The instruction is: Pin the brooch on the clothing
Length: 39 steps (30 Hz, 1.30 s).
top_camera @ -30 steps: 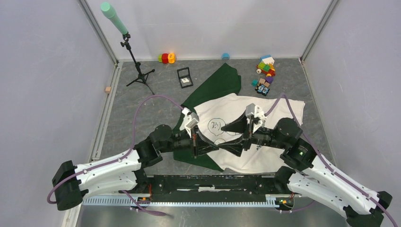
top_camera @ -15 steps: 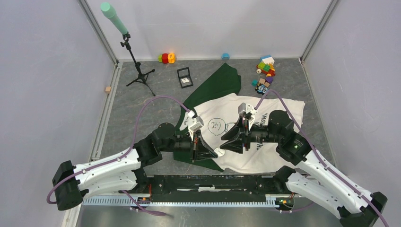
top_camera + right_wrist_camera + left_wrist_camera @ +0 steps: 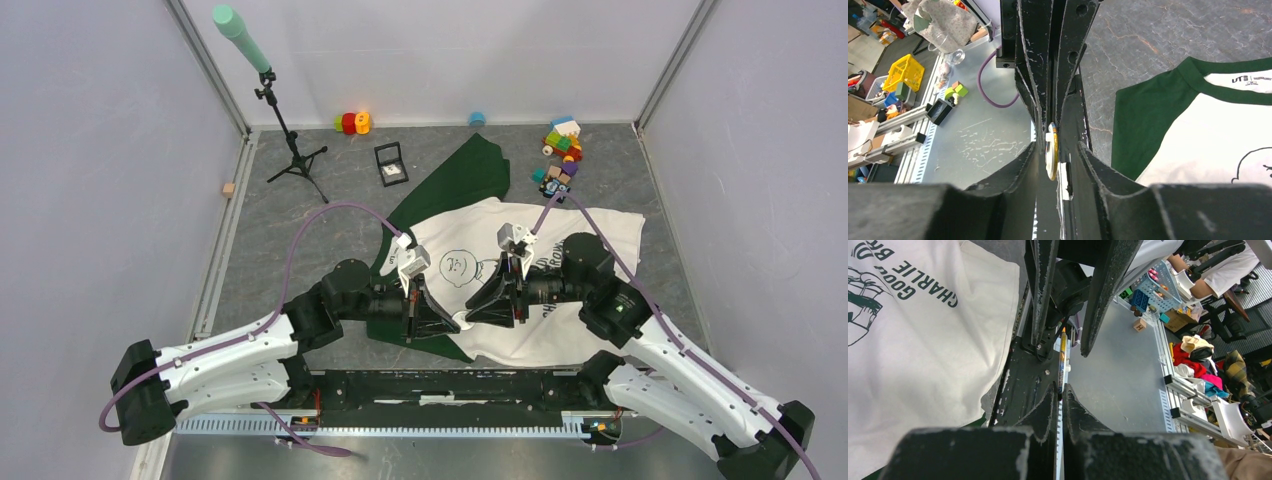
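Observation:
The brooch [image 3: 463,322] is a small disc held in the air over the near hem of the clothing [image 3: 590,235], a cream T-shirt with green sleeves lying flat. My left gripper [image 3: 455,325] is shut on the brooch. In the right wrist view the brooch [image 3: 1051,157] shows edge-on, gold-rimmed with a white part, pinched by the left fingertips [image 3: 1045,117]. My right gripper [image 3: 472,318] faces the left one tip to tip. Its jaws [image 3: 1057,146] stand open on either side of the brooch. In the left wrist view my left gripper [image 3: 1060,389] holds the thin gold edge [image 3: 1063,357].
A small black box with white lining [image 3: 391,164] lies behind the shirt. A tripod with a mint-green mic [image 3: 290,150] stands back left. Coloured toy blocks [image 3: 560,155] sit back right, red and yellow pieces [image 3: 352,122] by the back wall. A rail [image 3: 400,425] runs along the near edge.
Both grippers have shifted nearer the front edge. The right wrist has turned and come closer, so its fingers now flank the brooch in the left gripper.

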Available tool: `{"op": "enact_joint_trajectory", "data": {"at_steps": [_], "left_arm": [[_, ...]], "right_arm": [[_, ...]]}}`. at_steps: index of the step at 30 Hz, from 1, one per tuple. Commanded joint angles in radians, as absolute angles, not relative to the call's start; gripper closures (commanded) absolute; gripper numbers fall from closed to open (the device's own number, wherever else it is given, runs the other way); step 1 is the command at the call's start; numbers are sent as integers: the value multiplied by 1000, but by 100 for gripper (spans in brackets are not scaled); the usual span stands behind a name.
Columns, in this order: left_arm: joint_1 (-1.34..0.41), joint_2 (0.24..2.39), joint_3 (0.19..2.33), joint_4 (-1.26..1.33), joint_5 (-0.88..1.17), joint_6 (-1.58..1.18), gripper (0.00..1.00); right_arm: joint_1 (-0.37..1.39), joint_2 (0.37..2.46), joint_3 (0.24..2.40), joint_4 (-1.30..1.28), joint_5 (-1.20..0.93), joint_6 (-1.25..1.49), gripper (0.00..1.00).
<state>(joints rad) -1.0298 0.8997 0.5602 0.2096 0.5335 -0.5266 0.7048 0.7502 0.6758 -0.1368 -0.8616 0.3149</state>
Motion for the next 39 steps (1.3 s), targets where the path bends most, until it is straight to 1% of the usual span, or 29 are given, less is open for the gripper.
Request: {"op": "enact_joint_trajectory", "data": {"at_steps": [1,4,7,14,17,18,20,21,22,23,26,30,34,37,39], "left_arm": [[-1024,903,582,218,547,-448,98],[-1024,903,580,224,549,-450,98],[-1023,901,573,232,549,-453,98],[-1019,903,569,254,554,-462,98],[-1018,906,570,259,557,-465,98],[-1018,907,570,261,556,-466,98],[-1018,908,567,265,549,-469,98],[-1017,906,564,265,541,-471,96],[-1016,904,561,266,534,-471,88],[-1015,901,558,266,526,-471,78],[-1011,888,546,276,513,-474,61],[-1008,874,532,311,490,-494,53],[-1008,873,498,401,444,-553,51],[-1008,890,464,520,446,-611,49],[-1008,907,459,556,449,-627,48]], "right_arm": [[702,750,670,-104,-888,311,64],[701,752,669,-104,-888,310,67],[701,751,664,-105,-888,305,74],[701,741,648,-105,-894,295,76],[700,737,646,-105,-891,294,83],[701,736,647,-104,-886,293,88],[701,731,649,-105,-876,291,94],[701,730,650,-104,-871,287,97],[701,724,650,-97,-866,290,100],[701,720,648,-88,-864,294,100],[701,709,646,-62,-858,310,100],[701,707,641,-44,-853,324,100],[701,705,624,-6,-860,347,100],[701,707,620,-6,-861,356,100],[701,708,617,19,-864,360,100]]}}
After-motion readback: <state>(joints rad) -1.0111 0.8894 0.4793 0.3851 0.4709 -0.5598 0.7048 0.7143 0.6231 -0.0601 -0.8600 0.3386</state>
